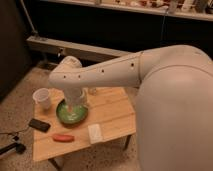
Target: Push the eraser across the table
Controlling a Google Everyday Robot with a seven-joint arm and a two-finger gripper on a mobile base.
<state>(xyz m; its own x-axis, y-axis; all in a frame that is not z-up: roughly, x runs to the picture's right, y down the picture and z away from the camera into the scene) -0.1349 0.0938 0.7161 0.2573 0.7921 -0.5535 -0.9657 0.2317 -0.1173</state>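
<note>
The small wooden plank table [112, 112] stands at centre left. A white rectangular eraser [95, 133] lies flat near its front edge. My white arm reaches in from the right, and the gripper [74, 107] hangs down over a green bowl [64, 116] at the middle left of the table. The gripper is behind and to the left of the eraser, apart from it.
A white cup [43, 98] stands at the table's back left corner. A black flat object [39, 125] lies at the left edge and a red-orange oblong object [63, 138] near the front left. A dark counter runs along behind.
</note>
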